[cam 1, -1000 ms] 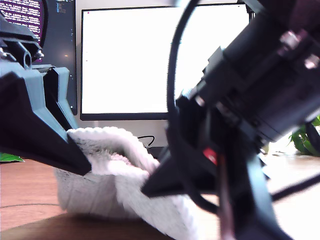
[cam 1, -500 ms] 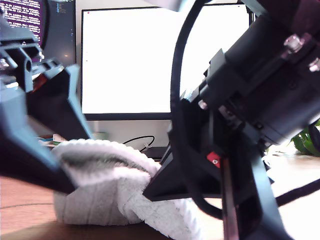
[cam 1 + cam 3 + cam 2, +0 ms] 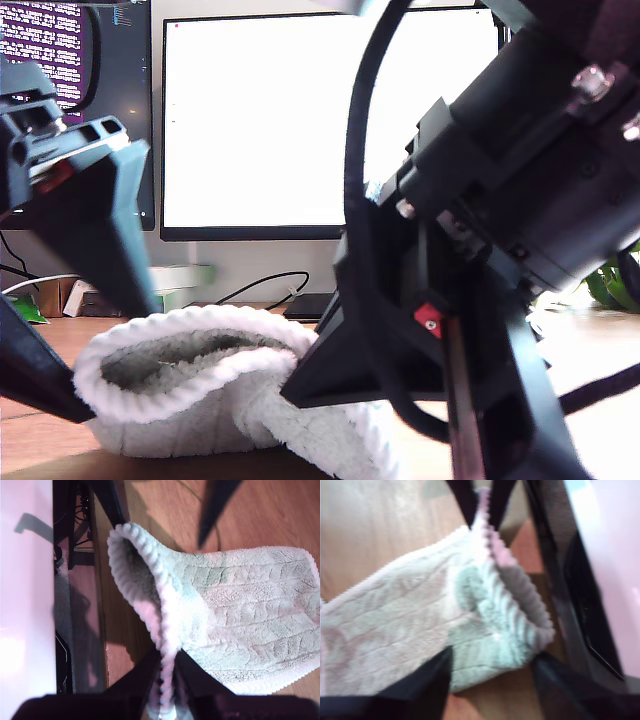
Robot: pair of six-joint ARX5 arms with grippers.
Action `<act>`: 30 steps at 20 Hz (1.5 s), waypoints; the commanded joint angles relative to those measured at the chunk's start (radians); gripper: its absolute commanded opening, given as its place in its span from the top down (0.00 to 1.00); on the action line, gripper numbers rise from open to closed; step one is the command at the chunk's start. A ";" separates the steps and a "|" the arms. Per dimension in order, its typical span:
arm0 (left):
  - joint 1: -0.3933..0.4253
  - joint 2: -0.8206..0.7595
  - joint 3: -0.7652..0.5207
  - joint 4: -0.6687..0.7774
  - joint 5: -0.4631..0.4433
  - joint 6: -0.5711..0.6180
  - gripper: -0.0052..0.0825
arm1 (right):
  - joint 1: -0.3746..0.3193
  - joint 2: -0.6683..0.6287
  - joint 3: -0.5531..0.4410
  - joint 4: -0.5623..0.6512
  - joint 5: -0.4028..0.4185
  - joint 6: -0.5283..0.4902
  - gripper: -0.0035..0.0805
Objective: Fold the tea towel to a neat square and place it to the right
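The tea towel (image 3: 190, 385) lies bunched on the wooden table (image 3: 40, 440) at about seven o'clock in the exterior view, its ribbed hem curled into an open loop; my second gripper (image 3: 167, 677) is clamped on that hem; my first gripper (image 3: 492, 672) stands spread wide, its fingers (image 3: 427, 680) either side of the fold, touching nothing I can make out.

Tea towel (image 3: 240, 615): soft plush cloth, embossed pile, thick ribbed corded hem. Table (image 3: 260, 515): smooth wood, slight sheen. My second gripper (image 3: 167, 680): matt black, probably plastic. Monitor (image 3: 260, 120): glossy bright screen.
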 commanded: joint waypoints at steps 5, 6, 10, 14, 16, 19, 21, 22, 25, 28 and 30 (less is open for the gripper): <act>-0.058 -0.027 0.002 -0.020 0.013 -0.004 0.71 | 0.002 0.008 0.013 0.005 -0.001 0.001 0.97; -0.062 -0.047 0.002 -0.028 0.019 -0.004 0.74 | 0.002 0.008 0.013 0.005 -0.001 0.001 0.97; -0.064 -0.119 0.002 -0.073 0.022 -0.005 0.95 | 0.002 0.008 0.013 0.003 -0.001 0.001 0.97; -0.064 -0.144 0.002 -0.086 0.037 -0.079 0.97 | 0.002 0.008 0.013 -0.003 0.000 0.001 0.97; -0.064 -0.144 0.002 -0.087 0.033 -0.104 0.97 | 0.002 0.008 0.018 -0.008 0.000 0.001 0.97; -0.058 -0.147 0.002 -0.061 0.028 -0.127 0.97 | 0.002 0.008 0.048 -0.053 0.000 0.001 0.97; -0.042 -0.147 0.002 -0.059 0.028 -0.143 0.97 | 0.002 0.008 0.076 -0.101 -0.001 0.001 0.97; -0.032 -0.147 0.002 -0.058 0.028 -0.161 0.97 | 0.002 0.008 0.091 -0.121 -0.001 0.001 0.97; 0.002 -0.147 0.002 -0.057 0.028 -0.203 0.97 | 0.002 0.008 0.136 -0.214 -0.001 -0.003 0.97; 0.037 -0.149 0.002 -0.056 0.027 -0.213 0.97 | 0.000 0.008 0.174 -0.299 -0.001 -0.005 0.97; 0.064 -0.153 0.002 -0.050 0.029 -0.214 0.97 | -0.016 0.008 0.197 -0.343 -0.002 -0.008 0.97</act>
